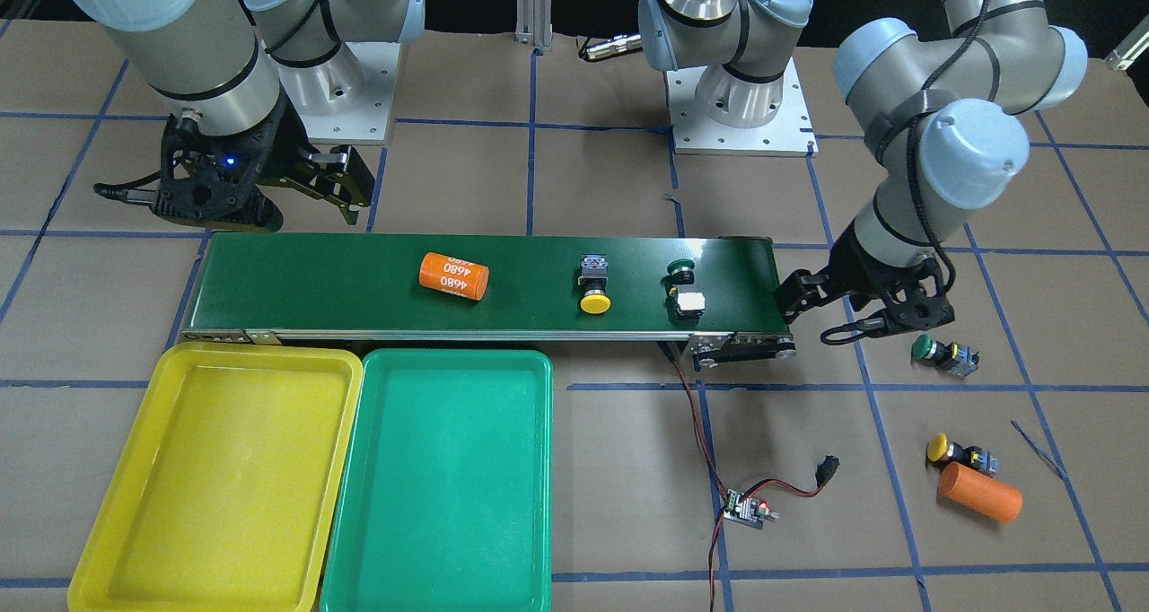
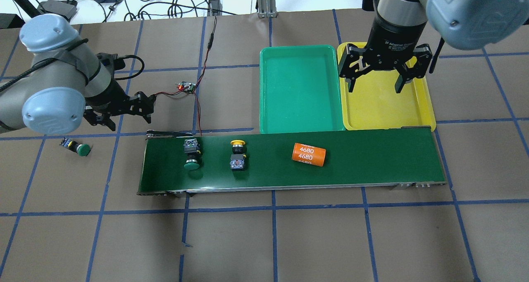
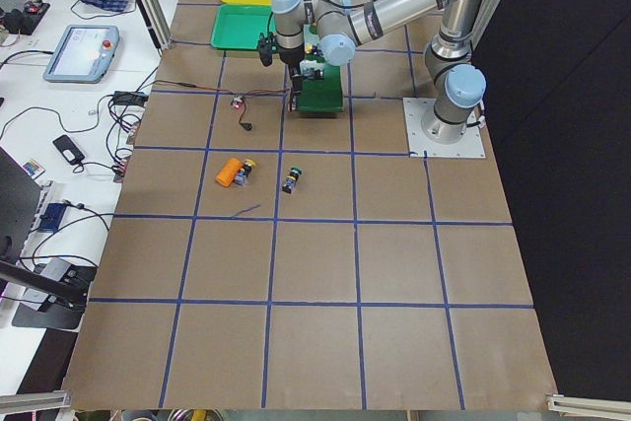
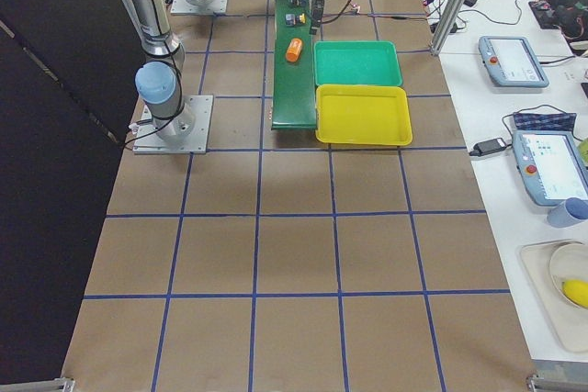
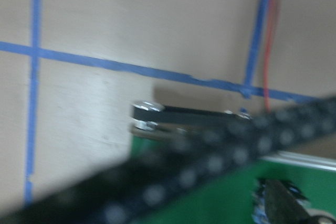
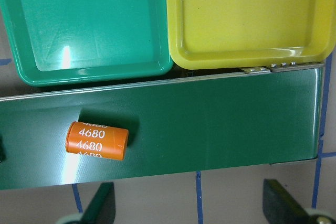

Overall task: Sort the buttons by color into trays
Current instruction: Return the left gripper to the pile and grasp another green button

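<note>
Green and yellow caps lie outside both trays. The left gripper (image 2: 130,117), jaws spread and holding nothing, hangs just off the conveyor belt's (image 2: 372,162) end. The first green button (image 2: 192,156) and first yellow button (image 2: 237,156) lie on the belt beside it. The second green button (image 2: 76,146) lies on the table (image 2: 248,240) near its other side, and the second yellow button (image 1: 960,453) farther off. The right gripper (image 2: 375,85) hovers wide open over the conveyor belt, with the green tray (image 2: 301,87) alongside.

An orange cylinder printed "4680" (image 1: 453,275) is laid on its side on the long dark green conveyor belt (image 1: 314,280). A plain orange cylinder (image 1: 979,493) and a small wired circuit board (image 1: 743,509) are seen on the brown, blue-gridded counter (image 1: 610,468).
</note>
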